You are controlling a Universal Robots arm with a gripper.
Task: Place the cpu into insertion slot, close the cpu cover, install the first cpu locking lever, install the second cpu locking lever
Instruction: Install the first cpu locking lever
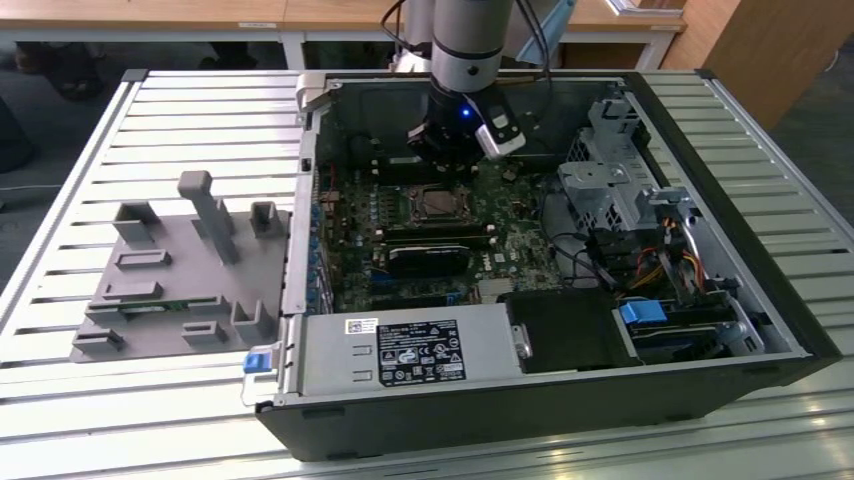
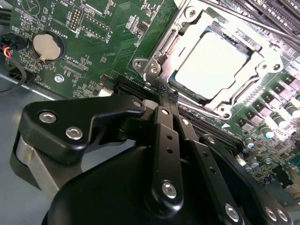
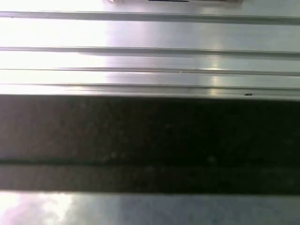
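The gripper (image 1: 447, 150) is hanging inside the open computer case (image 1: 747, 330), just above the insertion slot (image 1: 434, 204) (the grey power supply (image 1: 407, 352) is lying well apart).

A workshop or lab: an open computer case (image 1: 534, 400) on a slatted metal bench (image 1: 160, 120); wooden desks (image 1: 200, 15) behind.

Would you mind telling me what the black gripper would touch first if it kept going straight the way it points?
Probably the thin silver-grey metal cpu cover at its near corner, closed around the pale square cpu; the gripper points there, though depth is unclear.
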